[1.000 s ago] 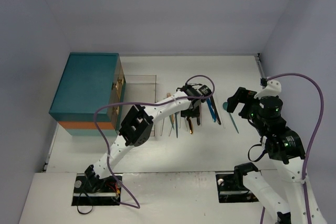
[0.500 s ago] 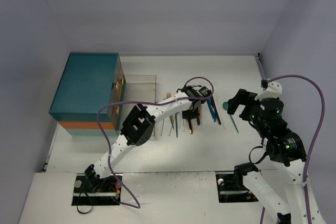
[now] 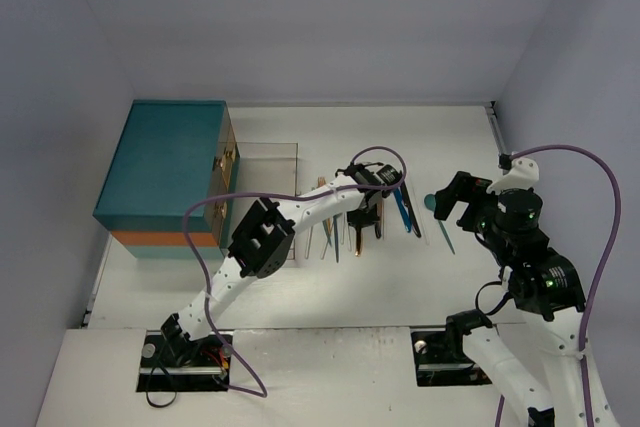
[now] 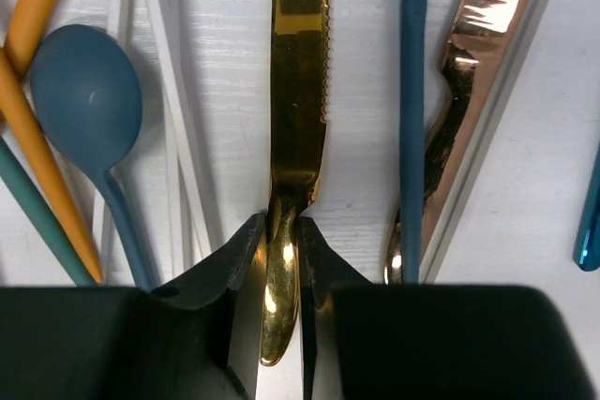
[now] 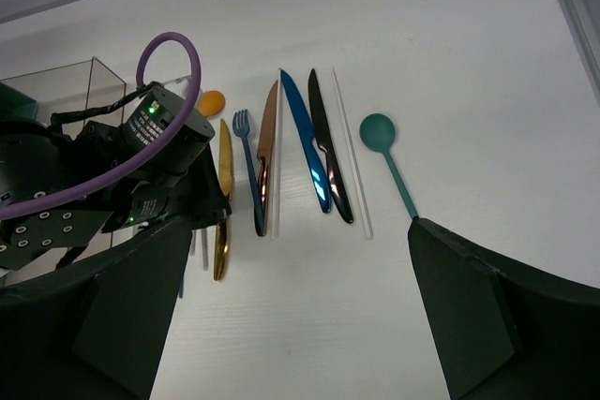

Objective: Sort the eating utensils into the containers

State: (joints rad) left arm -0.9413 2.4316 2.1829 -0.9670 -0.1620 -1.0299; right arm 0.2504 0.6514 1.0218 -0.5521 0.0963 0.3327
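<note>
Jaws on gold knife point(image 4: 300, 91); white table point(image 4: 361, 91), grey walls point(image 3: 300, 27)

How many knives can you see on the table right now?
4. Gold knife gripped by the left gripper; copper knife right of the blue fork; then shiny blue knife; black knife farthest right. The left arm may hide others.

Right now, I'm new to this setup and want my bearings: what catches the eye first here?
The gold knife, its handle pinched between the left gripper's fingers, in a colourful row of utensils on the table. At its left stands a boxy teal chest; on the right, the right gripper hangs wide open near a teal spoon.
</note>
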